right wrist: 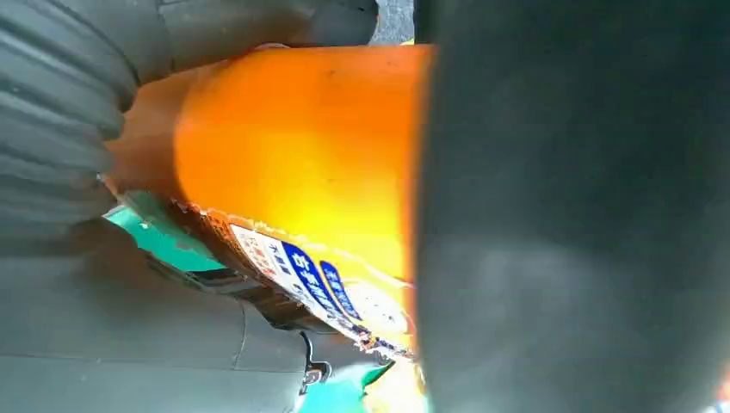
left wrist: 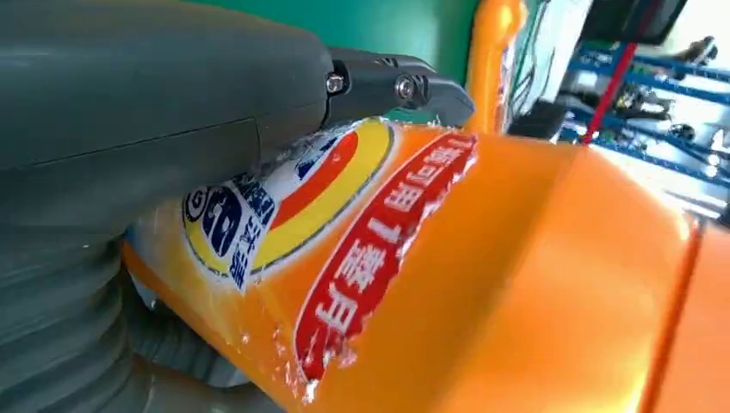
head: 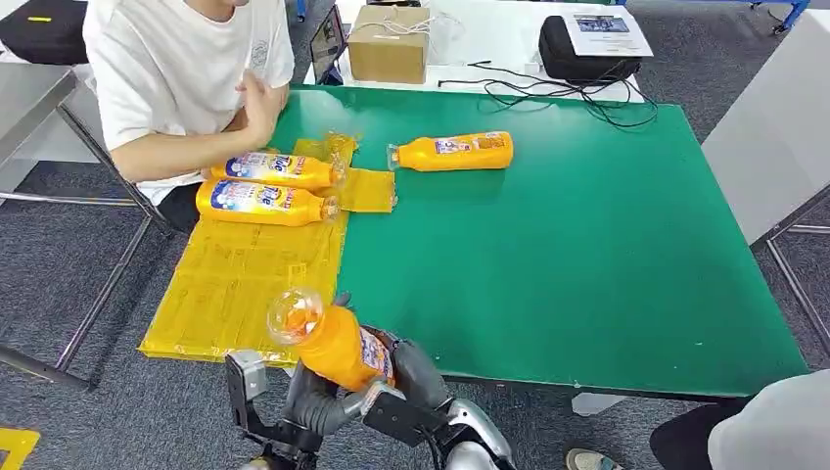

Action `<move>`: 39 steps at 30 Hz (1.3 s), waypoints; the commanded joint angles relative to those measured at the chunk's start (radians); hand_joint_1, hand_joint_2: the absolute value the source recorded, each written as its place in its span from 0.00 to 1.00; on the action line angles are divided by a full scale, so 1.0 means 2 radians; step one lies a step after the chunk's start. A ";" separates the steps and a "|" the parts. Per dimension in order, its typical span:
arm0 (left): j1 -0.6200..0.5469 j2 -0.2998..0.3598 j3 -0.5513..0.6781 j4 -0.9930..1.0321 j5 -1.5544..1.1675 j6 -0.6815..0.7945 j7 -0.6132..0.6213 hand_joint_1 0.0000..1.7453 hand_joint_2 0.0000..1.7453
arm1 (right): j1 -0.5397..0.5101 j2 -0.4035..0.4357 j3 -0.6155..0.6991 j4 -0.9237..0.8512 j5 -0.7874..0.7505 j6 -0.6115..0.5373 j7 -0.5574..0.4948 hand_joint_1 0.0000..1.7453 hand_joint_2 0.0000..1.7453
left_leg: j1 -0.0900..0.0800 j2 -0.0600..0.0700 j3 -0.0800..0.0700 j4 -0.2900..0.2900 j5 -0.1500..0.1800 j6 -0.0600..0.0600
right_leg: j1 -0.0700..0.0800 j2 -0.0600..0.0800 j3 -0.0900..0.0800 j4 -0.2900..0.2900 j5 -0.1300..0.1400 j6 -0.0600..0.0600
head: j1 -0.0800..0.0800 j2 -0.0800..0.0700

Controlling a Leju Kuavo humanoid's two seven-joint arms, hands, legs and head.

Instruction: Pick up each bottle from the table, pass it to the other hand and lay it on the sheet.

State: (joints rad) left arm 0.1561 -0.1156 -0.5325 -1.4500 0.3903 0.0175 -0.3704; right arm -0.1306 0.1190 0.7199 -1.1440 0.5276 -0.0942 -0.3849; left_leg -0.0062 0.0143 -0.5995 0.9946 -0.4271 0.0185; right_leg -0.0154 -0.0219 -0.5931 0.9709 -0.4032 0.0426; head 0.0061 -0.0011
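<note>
An orange bottle (head: 338, 345) with a clear cap is held tilted over the table's near edge, beside the yellow sheet (head: 245, 284). My left hand (head: 308, 397) and my right hand (head: 416, 377) both grip it from below. In the left wrist view the left hand (left wrist: 155, 112) presses on the bottle's label (left wrist: 361, 258). The right wrist view has the right hand (right wrist: 103, 327) wrapped round the orange body (right wrist: 293, 146). Two more bottles (head: 279, 168) (head: 259, 201) lie on the sheet. Another bottle (head: 455, 152) lies on the green table (head: 587, 264).
A person in a white shirt sits at the table's far left, one hand (head: 256, 108) raised near the sheet's bottles. Behind the table are a cardboard box (head: 389, 44), a black bag (head: 587, 54) and cables (head: 577, 93). Another person's grey clothing (head: 773, 431) is at lower right.
</note>
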 commanded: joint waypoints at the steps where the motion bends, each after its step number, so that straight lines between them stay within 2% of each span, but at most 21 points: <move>1: -0.018 0.003 -0.005 0.038 0.043 -0.072 -0.012 1.00 1.00 | -0.030 0.007 0.047 0.049 -0.011 0.012 -0.023 0.77 1.00 | 0.001 0.000 0.002 0.000 -0.001 -0.001 | 0.001 0.001 0.002 0.000 -0.001 -0.001 | 0.000 0.000; 2: -0.017 0.003 -0.003 0.034 0.044 -0.075 -0.016 1.00 1.00 | -0.029 0.009 0.047 0.049 -0.010 0.011 -0.023 0.06 1.00 | 0.001 0.000 0.002 0.000 -0.001 -0.001 | 0.000 0.001 0.002 0.000 -0.001 -0.001 | 0.000 0.000; 3: -0.014 0.003 -0.001 0.029 0.045 -0.078 -0.018 1.00 1.00 | -0.026 0.011 0.046 0.047 -0.011 0.010 -0.024 0.00 1.00 | 0.001 0.000 0.002 0.000 -0.001 -0.001 | 0.001 0.001 0.002 0.000 -0.001 -0.001 | 0.000 0.000; 6: -0.006 0.005 0.003 0.013 0.046 -0.087 -0.030 1.00 1.00 | -0.019 0.014 0.050 0.044 -0.009 0.004 -0.029 0.00 1.00 | 0.001 0.000 0.002 0.000 -0.001 -0.001 | 0.001 0.001 0.002 0.000 -0.001 -0.001 | 0.000 0.000; 7: -0.004 0.006 0.004 0.009 0.046 -0.090 -0.034 1.00 1.00 | -0.018 0.015 0.052 0.043 -0.008 0.002 -0.032 0.00 0.00 | 0.001 0.000 0.002 0.000 -0.001 -0.001 | 0.001 0.001 0.002 0.000 -0.001 -0.001 | 0.000 0.000; 13: -0.004 0.005 0.013 0.005 0.040 -0.090 -0.044 1.00 1.00 | -0.005 0.010 0.050 0.028 -0.004 -0.018 -0.046 0.00 0.00 | 0.001 -0.001 0.001 0.000 -0.001 -0.001 | 0.000 0.000 0.001 0.000 -0.001 -0.001 | 0.000 0.000; 17: -0.004 0.005 0.019 0.001 0.026 -0.086 -0.047 1.00 1.00 | 0.010 0.011 0.033 0.012 -0.002 -0.051 -0.070 0.00 0.00 | 0.000 -0.001 0.001 0.000 0.000 -0.001 | 0.000 0.000 0.001 0.000 0.000 -0.001 | 0.000 0.000; 22: -0.013 0.003 0.025 0.000 0.022 -0.092 -0.045 1.00 1.00 | 0.008 0.017 0.024 0.017 -0.018 -0.047 -0.079 0.00 0.00 | 0.000 -0.001 0.002 0.000 -0.001 -0.001 | 0.000 0.000 0.002 0.000 -0.001 -0.001 | 0.000 0.000; 25: -0.018 0.002 0.029 -0.004 0.009 -0.086 -0.044 1.00 1.00 | 0.006 0.017 0.024 0.022 -0.011 -0.069 -0.103 0.00 0.00 | 0.000 -0.001 0.001 0.000 0.000 -0.001 | 0.000 0.000 0.001 0.000 0.000 -0.001 | 0.000 0.000; 28: -0.022 0.001 0.036 -0.008 -0.017 -0.065 -0.051 1.00 1.00 | 0.005 0.019 0.025 0.027 -0.015 -0.067 -0.105 0.00 0.00 | 0.001 -0.001 0.002 0.000 -0.001 -0.001 | 0.001 0.000 0.002 0.000 -0.001 -0.001 | 0.000 0.000; 29: -0.025 0.002 0.034 -0.011 -0.063 -0.032 -0.056 1.00 1.00 | 0.005 0.019 0.026 0.030 -0.019 -0.070 -0.110 0.00 0.00 | 0.001 -0.001 0.003 0.000 -0.001 -0.001 | 0.001 0.000 0.003 0.000 -0.001 -0.001 | 0.000 0.000; 30: -0.025 0.000 0.033 -0.012 -0.064 -0.031 -0.056 1.00 1.00 | 0.005 0.019 0.026 0.030 -0.020 -0.071 -0.110 0.00 0.00 | 0.000 -0.001 0.000 0.000 0.000 0.000 | 0.000 0.000 0.000 0.000 0.000 0.000 | 0.000 0.000; 33: -0.026 -0.001 0.032 -0.013 -0.066 -0.030 -0.056 1.00 1.00 | 0.006 0.018 0.026 0.031 -0.020 -0.071 -0.110 0.00 0.00 | 0.001 -0.001 0.001 0.000 0.000 -0.001 | 0.000 0.000 0.001 0.000 0.000 -0.001 | 0.000 0.000; 35: -0.029 0.001 0.027 -0.014 -0.117 0.002 -0.069 1.00 1.00 | 0.005 0.018 0.027 0.032 -0.023 -0.073 -0.114 0.00 0.00 | 0.001 -0.001 0.003 0.000 -0.001 -0.001 | 0.001 0.001 0.003 0.000 -0.001 -0.001 | 0.000 0.000; 37: -0.040 0.003 0.025 -0.012 -0.179 0.035 -0.089 1.00 1.00 | 0.001 0.017 0.032 0.039 -0.029 -0.078 -0.131 0.00 0.00 | 0.001 -0.001 0.002 0.000 -0.001 -0.001 | 0.001 0.001 0.002 0.000 -0.001 -0.001 | 0.000 0.000; 39: -0.049 0.004 0.026 -0.004 -0.192 0.031 -0.085 1.00 1.00 | -0.003 0.018 0.031 0.047 -0.045 -0.069 -0.149 0.00 0.00 | 0.001 -0.001 0.001 0.000 0.000 -0.001 | 0.001 0.000 0.001 0.000 -0.001 -0.001 | 0.000 0.000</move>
State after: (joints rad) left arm 0.1420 -0.1183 -0.4620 -1.5034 0.1803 0.0047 -0.5093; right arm -0.1089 0.1571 0.7488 -1.1189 0.4814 -0.2430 -0.6042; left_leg -0.0061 0.0144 -0.5992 0.9946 -0.4271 0.0185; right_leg -0.0154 -0.0218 -0.5934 0.9709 -0.4032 0.0426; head 0.0065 -0.0011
